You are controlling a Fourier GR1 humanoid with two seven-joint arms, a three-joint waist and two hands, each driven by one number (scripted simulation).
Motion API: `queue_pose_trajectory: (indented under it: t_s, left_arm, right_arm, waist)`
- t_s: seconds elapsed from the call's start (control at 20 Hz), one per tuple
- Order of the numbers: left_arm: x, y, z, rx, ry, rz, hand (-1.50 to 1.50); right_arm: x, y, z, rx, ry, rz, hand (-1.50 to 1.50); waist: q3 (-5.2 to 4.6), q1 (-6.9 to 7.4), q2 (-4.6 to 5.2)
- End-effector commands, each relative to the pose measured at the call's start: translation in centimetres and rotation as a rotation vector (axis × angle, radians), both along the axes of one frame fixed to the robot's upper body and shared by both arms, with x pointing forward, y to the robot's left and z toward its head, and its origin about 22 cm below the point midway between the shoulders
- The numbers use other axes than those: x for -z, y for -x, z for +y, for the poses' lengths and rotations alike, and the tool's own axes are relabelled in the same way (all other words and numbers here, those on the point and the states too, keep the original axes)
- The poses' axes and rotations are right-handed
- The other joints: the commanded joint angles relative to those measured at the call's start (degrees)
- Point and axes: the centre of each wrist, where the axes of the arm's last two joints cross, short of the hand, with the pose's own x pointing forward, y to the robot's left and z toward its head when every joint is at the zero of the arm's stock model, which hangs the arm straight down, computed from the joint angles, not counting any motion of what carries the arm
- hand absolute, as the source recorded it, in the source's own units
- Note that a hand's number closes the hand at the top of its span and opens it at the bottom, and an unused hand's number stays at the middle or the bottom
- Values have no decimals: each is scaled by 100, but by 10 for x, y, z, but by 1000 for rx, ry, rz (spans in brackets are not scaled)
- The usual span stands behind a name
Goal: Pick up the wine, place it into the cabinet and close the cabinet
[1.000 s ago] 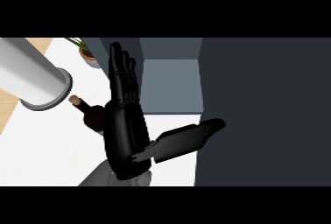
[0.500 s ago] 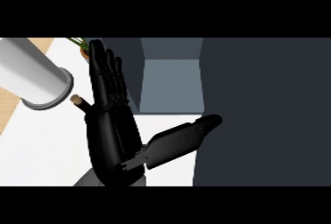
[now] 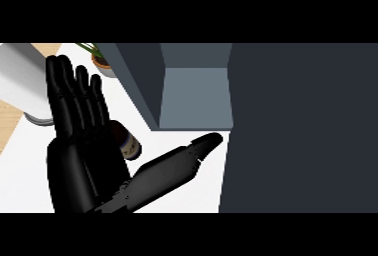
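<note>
My left hand fills the left half of the head view, fingers straight and pointing away from me, thumb spread out to the right. It is open. The wine bottle is dark with a pale label; only a small part shows in the gap between fingers and thumb, the rest hidden behind the hand. I cannot tell whether the hand touches it. The cabinet's grey-blue inside lies just beyond and to the right, with its dark door standing open along the right. My right hand does not show.
A big white cylinder stands at the far left on the white counter. A small potted plant sits behind the fingers near the cabinet's left wall.
My left hand has slid to the left and come closer to the view. More of the bottle's labelled body now shows to the right of the fingers.
</note>
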Motion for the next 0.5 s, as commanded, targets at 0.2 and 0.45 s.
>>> queue_pose_trajectory:
  t_s: [0.2, 0.45]
  left_arm:
    - [-5, 0, 39, -74, 22, 33, -150]
    - [11, 16, 35, -65, 45, 81, -150]
  right_arm:
    - [-26, 32, -1, -5, -27, -39, -150]
    - [-15, 23, -13, -19, -12, -40, -150]
  waist:
    - [-6, -21, 14]
    - [0, -13, 15]
